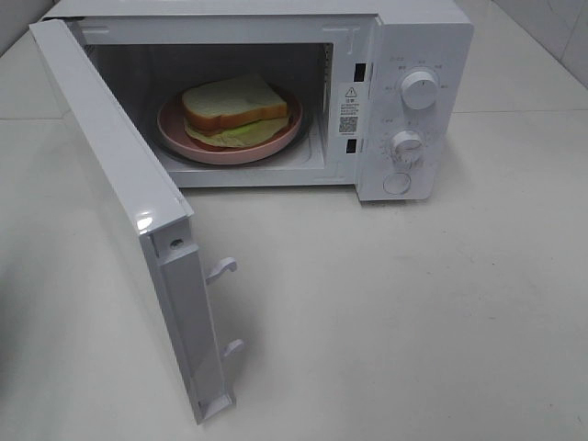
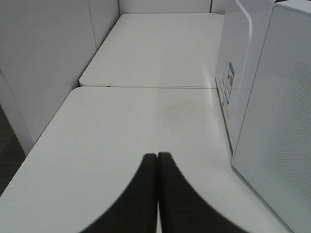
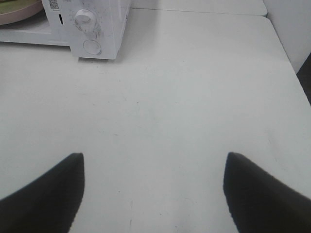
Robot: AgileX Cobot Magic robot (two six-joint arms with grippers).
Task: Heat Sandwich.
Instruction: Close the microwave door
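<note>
The sandwich, pale bread with green and reddish filling, lies on a round pink plate inside the white microwave. The microwave door stands wide open toward the front left. Neither arm shows in the exterior high view. My left gripper is shut and empty, low over the table beside the open door. My right gripper is open and empty over bare table, in front of the microwave's control panel. An edge of the plate shows in the right wrist view.
The microwave has two round knobs and a round button on its right panel. Two latch hooks stick out of the door's edge. The white table stretches in front and right of the microwave. A wall panel stands left.
</note>
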